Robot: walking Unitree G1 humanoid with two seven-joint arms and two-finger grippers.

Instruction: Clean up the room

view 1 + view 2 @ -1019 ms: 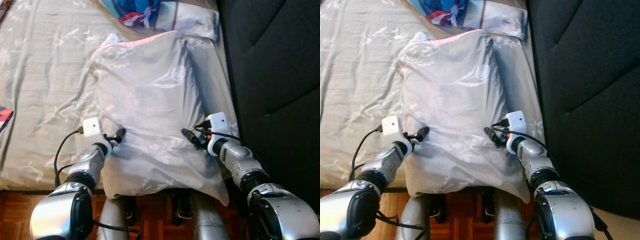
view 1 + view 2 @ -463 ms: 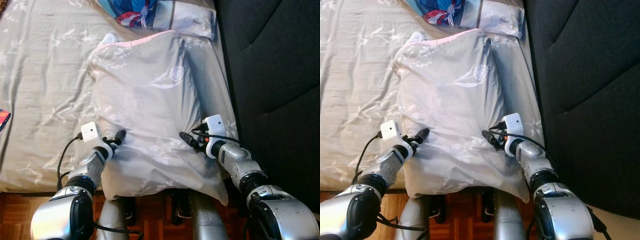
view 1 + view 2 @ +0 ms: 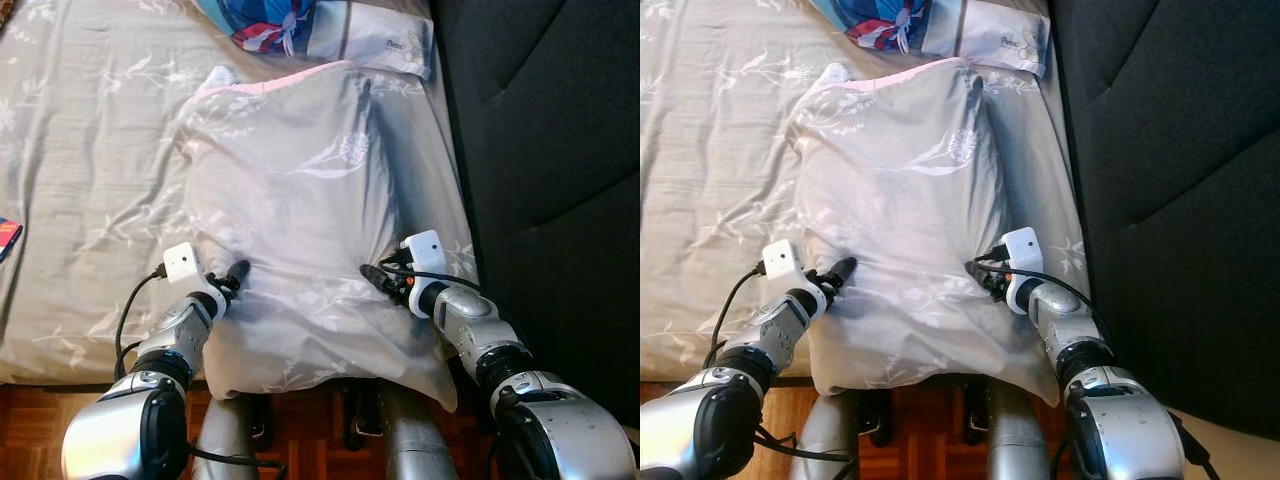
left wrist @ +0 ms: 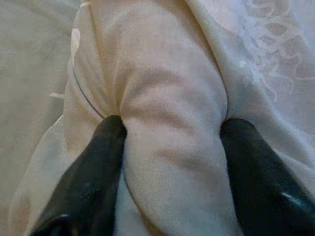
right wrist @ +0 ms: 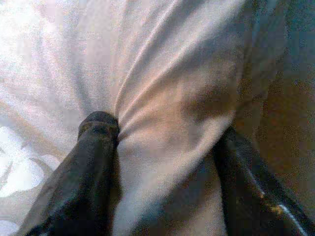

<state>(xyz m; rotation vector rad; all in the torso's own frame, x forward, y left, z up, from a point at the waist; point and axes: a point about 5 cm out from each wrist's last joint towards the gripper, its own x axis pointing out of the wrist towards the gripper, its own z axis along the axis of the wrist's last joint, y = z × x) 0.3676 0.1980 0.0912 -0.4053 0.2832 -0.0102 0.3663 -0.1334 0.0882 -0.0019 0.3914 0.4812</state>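
Observation:
A large grey pillow [image 3: 300,200] with a pale leaf print lies on the bed, its near end hanging over the mattress edge. My left gripper [image 3: 236,274] clamps a fold of the pillow's left side near the bottom; in the left wrist view the fingers [image 4: 93,177] pinch a bulge of the pillow [image 4: 172,137]. My right gripper [image 3: 374,276] grips the right side at the same height, with the right wrist view showing its fingers [image 5: 93,167] squeezing the pillow [image 5: 167,113].
The bed [image 3: 90,150] carries a matching grey sheet. A dark upholstered headboard [image 3: 540,150] rises on the right. A blue and red cloth [image 3: 265,20] and a white packet [image 3: 372,35] lie beyond the pillow. Wooden floor [image 3: 40,420] lies below the bed edge.
The view has barely changed. Both grippers keep their hold on the pillow; the right gripper has edged a little toward the left.

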